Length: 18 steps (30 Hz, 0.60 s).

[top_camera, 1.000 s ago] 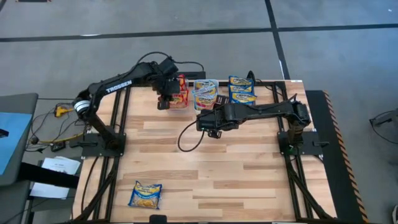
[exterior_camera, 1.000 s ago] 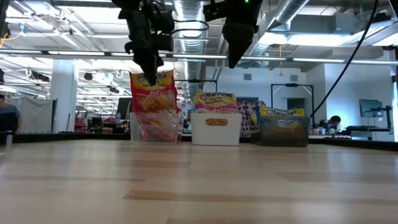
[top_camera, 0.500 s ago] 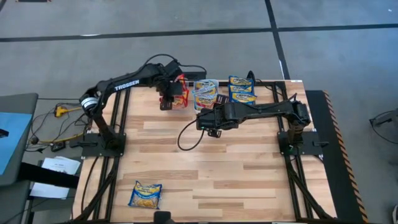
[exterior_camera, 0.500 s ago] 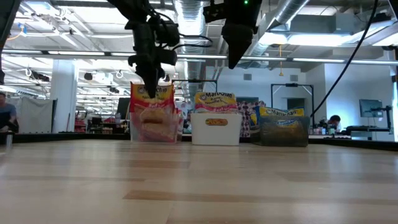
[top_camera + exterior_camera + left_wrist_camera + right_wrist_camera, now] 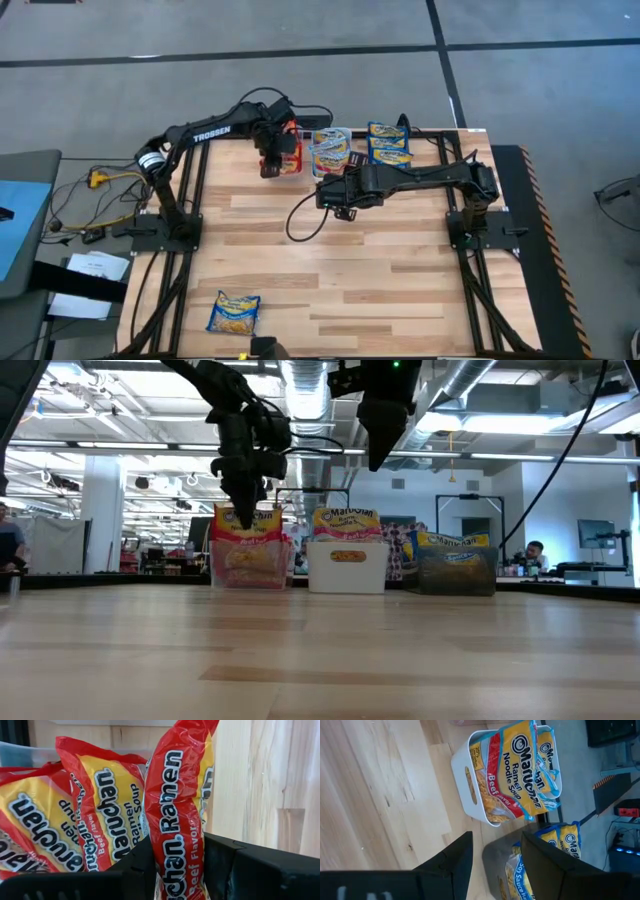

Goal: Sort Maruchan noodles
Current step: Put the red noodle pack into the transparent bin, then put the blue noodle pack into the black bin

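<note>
While left hand (image 5: pixel 177 870) grips one red packet (image 5: pixel 180 815), three bins (image 5: pixel 347 567), one blue packet (image 5: pixel 234 313) apart, right hand (image 5: pixel 492 855) wide.

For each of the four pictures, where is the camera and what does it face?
High: above, looking down; both arms, table.
Low: table height, facing bins; arms descend.
Left wrist: left claw grips red packet at clear bin.
Right wrist: open right claw faces white bin.
Shared: white bin shows in low and right wrist.

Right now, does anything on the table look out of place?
Yes: one blue-and-yellow plastic noodle packet lies alone at the wooden table's near edge, far from the three bins. The left gripper holds a red packet over the clear bin.
</note>
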Available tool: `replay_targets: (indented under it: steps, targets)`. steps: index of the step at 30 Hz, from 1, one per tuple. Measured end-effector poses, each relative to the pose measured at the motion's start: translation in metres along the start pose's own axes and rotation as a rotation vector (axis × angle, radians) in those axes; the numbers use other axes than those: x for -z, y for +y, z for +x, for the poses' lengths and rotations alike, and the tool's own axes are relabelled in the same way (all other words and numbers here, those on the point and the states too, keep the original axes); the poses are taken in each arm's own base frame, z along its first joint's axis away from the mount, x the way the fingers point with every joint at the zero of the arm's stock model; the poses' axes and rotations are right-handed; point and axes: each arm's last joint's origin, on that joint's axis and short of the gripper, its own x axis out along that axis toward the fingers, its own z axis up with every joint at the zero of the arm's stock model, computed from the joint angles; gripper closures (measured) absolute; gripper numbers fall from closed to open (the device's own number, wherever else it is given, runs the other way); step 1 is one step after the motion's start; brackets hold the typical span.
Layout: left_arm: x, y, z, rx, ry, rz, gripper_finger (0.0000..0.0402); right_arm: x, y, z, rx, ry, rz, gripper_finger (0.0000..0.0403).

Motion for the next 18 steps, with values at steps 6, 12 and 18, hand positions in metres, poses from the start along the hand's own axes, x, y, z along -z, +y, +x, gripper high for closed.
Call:
replay_targets:
  steps: [6,12,18]
  targets:
    - [0.0009,0.0044,0.0071,0.020,0.004,-0.037,0.0305,0.0000,0.0000,0.0000,0.000,0.000,0.000,0.0216]
    - [0.0008,0.0060,0.0103,-0.010,0.023,-0.056,0.0292,0.0000,0.0000,0.0000,0.000,0.000,0.000,0.0216]
    - [0.0005,0.0075,0.0111,-0.048,0.034,-0.070,0.0240,0.0000,0.0000,0.0000,0.000,0.000,0.000,0.0216]
